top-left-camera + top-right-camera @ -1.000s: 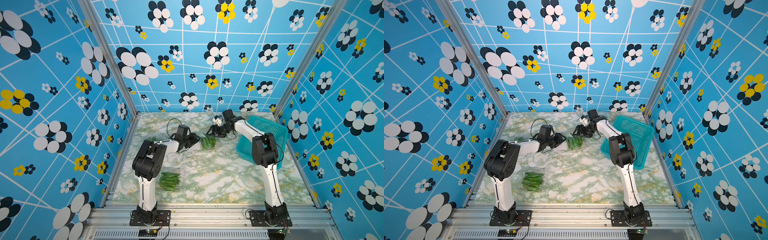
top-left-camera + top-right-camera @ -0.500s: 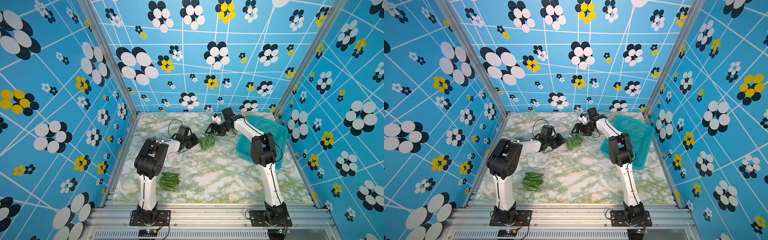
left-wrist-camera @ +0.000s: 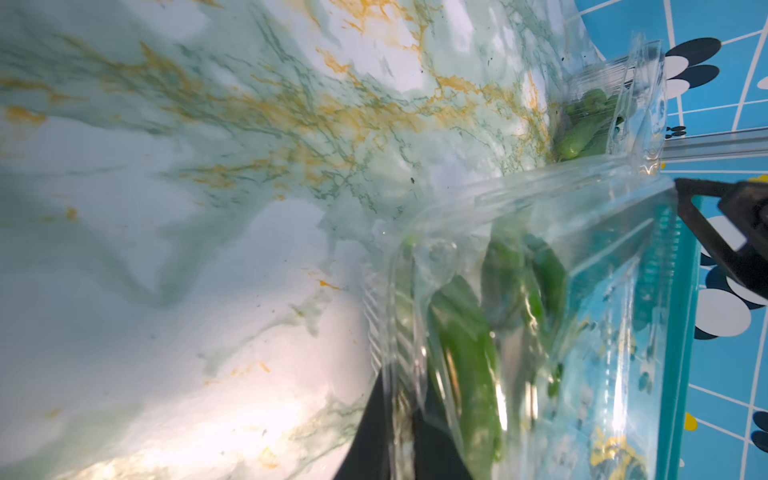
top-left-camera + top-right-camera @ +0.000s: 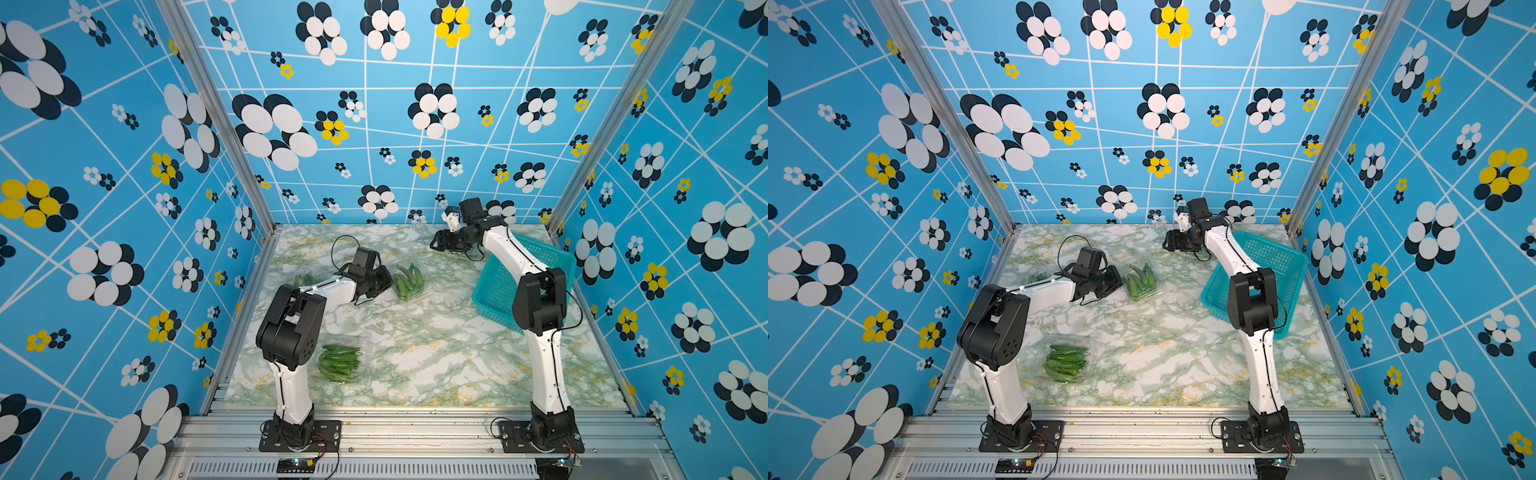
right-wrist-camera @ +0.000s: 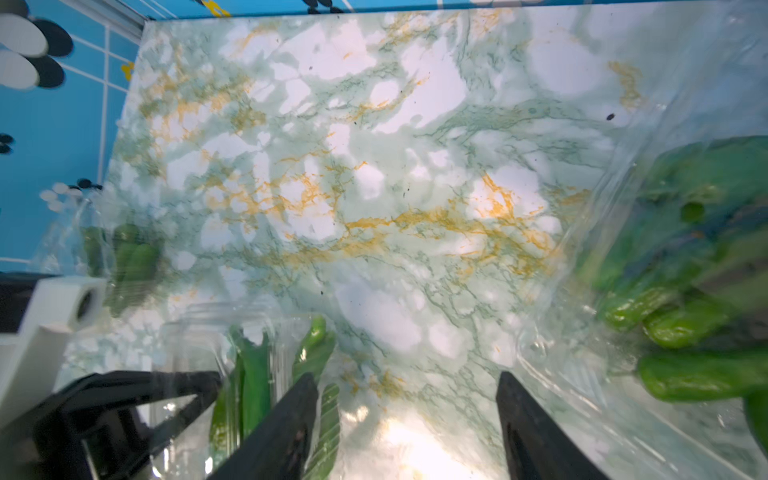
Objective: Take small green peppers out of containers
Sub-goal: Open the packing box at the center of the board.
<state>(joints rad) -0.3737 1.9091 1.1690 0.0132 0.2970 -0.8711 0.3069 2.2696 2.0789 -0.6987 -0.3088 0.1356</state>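
Left-edge container mostly hidden behind left arm, pepper count unreadable; far-edge container largely covered by right gripper; in the right wrist view its peppers are blurred and cut by the frame edge; teal basket partly behind right arm; left gripper cut by the frame edge in the left wrist view; peppers inside middle container smeared behind plastic.

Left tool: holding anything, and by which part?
Yes. The left tool is shut on the clear container, pinching its near edge wall; the peppers are inside.
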